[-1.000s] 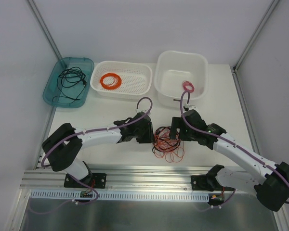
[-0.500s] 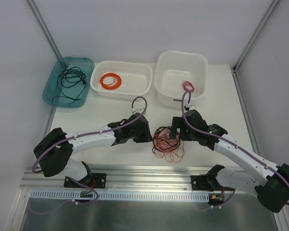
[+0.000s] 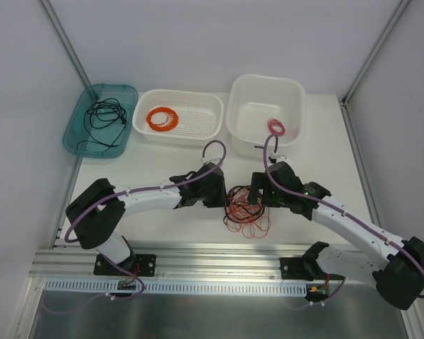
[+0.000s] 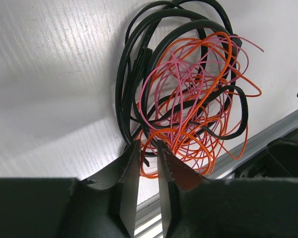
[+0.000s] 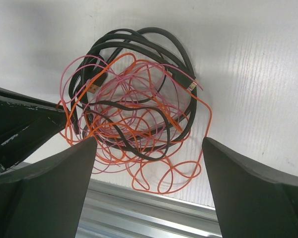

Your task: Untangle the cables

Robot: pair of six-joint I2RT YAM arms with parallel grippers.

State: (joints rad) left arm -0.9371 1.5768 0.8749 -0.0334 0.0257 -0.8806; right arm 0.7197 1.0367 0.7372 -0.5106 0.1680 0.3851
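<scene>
left pincer (image 4: 146, 145) was nearly together at the edge of the cables (image 4: 188, 99) (grip on a strand: couldn't tell). right pincer (image 5: 149, 144) stood wide apart over them.

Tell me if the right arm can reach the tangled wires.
Probably yes: the open right fingers hang over the loose tangle of black, orange and pink wires with nothing between, though the left fingers sit at its edge.

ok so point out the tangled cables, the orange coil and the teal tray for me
cables (image 3: 246, 206), top external view, dense middle of the tangle
orange coil (image 3: 152, 120), top external view, left side of its ring
teal tray (image 3: 72, 140), top external view, bare wall at its near left
</scene>
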